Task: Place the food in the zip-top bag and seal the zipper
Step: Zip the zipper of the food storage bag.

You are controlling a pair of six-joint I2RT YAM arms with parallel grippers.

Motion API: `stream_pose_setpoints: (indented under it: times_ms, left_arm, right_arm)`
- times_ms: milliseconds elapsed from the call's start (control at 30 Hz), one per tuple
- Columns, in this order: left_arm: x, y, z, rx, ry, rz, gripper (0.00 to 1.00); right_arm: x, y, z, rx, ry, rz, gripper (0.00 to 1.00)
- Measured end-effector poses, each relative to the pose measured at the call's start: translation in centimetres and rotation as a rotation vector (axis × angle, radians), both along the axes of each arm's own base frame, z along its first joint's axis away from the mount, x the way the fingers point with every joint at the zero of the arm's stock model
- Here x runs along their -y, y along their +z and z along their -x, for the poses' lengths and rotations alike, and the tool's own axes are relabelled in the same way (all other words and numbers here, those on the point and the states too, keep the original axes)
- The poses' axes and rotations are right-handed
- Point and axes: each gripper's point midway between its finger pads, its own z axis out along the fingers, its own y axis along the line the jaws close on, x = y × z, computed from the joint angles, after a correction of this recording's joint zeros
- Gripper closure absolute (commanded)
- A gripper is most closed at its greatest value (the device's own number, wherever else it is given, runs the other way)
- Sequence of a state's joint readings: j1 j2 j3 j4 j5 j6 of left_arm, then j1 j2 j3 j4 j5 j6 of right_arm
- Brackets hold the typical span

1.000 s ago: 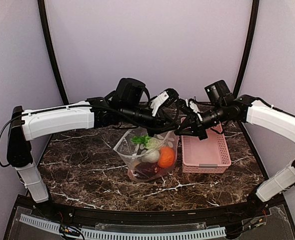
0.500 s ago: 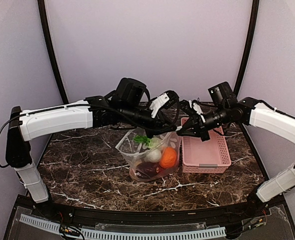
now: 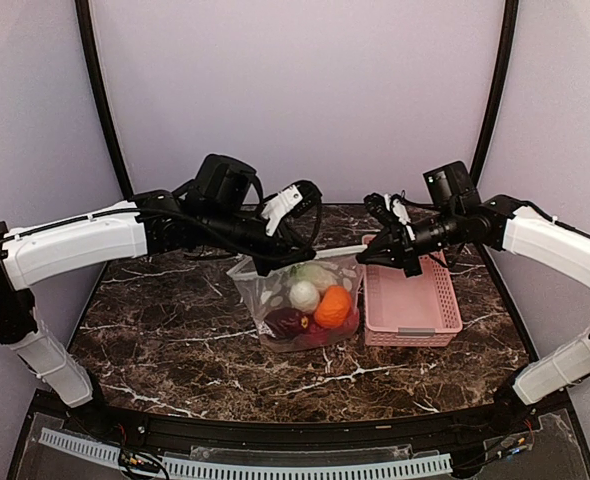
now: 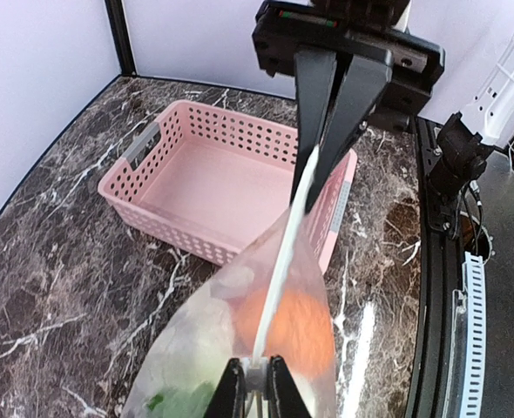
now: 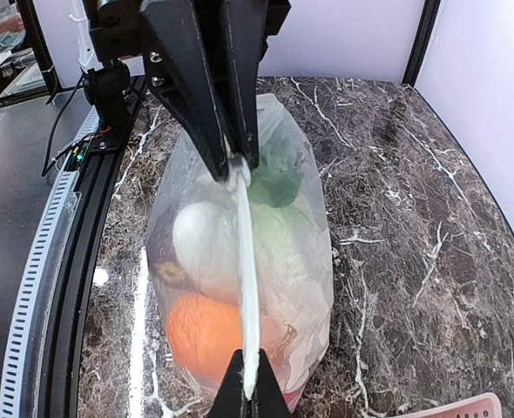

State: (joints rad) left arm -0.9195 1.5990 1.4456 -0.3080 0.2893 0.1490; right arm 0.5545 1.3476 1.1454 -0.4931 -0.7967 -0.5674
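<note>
The zip-top bag (image 3: 271,300) stands on the marble table, and its zipper (image 3: 320,256) is stretched in a straight line between both grippers. My left gripper (image 3: 267,263) is shut on the strip partway along (image 4: 255,381). The right end is pinched in my right gripper (image 3: 365,257), whose jaws are shut on it (image 5: 250,387). The food lies inside the bag: an orange (image 5: 200,335), a white piece (image 5: 205,237), green-white cabbage (image 5: 279,187) and a dark maroon piece (image 3: 287,322).
An empty pink plastic basket (image 3: 412,318) sits against the bag's right side, under the right gripper. The table's black front rail (image 3: 275,435) runs along the near edge.
The left gripper has slid left along the bag's mouth. The mouth between the grippers, gaping before, is now drawn into one taut line. The right gripper has shifted slightly right.
</note>
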Motion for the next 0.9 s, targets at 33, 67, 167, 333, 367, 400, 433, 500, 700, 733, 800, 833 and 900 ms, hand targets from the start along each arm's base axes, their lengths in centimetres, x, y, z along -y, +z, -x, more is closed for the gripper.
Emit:
stream_pose_setpoints:
  times_ms: [33,67,167,333,367,400,433,500,700,733,800,833,900]
  left_arm:
    - [-0.6,-0.2,0.0,-0.001,0.008,-0.004,0.99]
    - [-1.3,-0.4,0.0,-0.004,0.016,-0.009,0.99]
    - [-3.1,-0.9,0.3,-0.007,0.038,-0.015,0.99]
    - [-5.9,-1.6,0.7,-0.006,0.079,-0.026,0.99]
    - [-6.4,-1.6,0.7,-0.004,0.087,-0.025,0.99]
    - [-7.0,-1.6,0.8,-0.001,0.096,-0.025,0.99]
    - [-7.4,-1.6,0.9,0.001,0.104,-0.024,0.99]
    - [-8.4,-1.5,1.0,0.009,0.120,-0.023,0.99]
    - [-10.4,-2.5,1.5,0.009,0.154,-0.048,0.99]
    - [-10.6,-2.9,1.6,0.006,0.159,-0.056,0.99]
    - [-11.1,-3.4,1.8,0.001,0.166,-0.069,0.99]
    - [-11.2,-3.6,1.8,0.001,0.170,-0.073,0.99]
    - [-11.7,-3.9,1.9,0.003,0.182,-0.082,0.99]
  right_arm:
    - [0.1,0.0,-0.1,-0.001,-0.003,0.000,1.00]
    - [0.1,-0.1,-0.1,-0.001,-0.005,0.001,1.00]
    - [0.3,-0.2,-0.3,-0.004,-0.011,0.002,1.00]
    - [0.5,-0.2,-0.5,-0.005,-0.019,0.003,1.00]
    - [0.5,-0.2,-0.6,-0.005,-0.020,0.003,1.00]
    - [0.6,-0.2,-0.6,-0.005,-0.023,0.003,1.00]
    - [0.6,-0.2,-0.7,-0.005,-0.024,0.003,1.00]
    - [0.8,-0.3,-0.8,-0.007,-0.028,0.002,1.00]
    - [1.0,-0.8,-1.4,-0.023,-0.040,0.008,1.00]
    - [1.0,-0.9,-1.5,-0.027,-0.043,0.011,1.00]
    - [1.1,-1.2,-1.7,-0.033,-0.046,0.014,1.00]
    - [1.1,-1.3,-1.7,-0.036,-0.047,0.015,1.00]
    - [1.1,-1.4,-1.8,-0.040,-0.047,0.017,1.00]
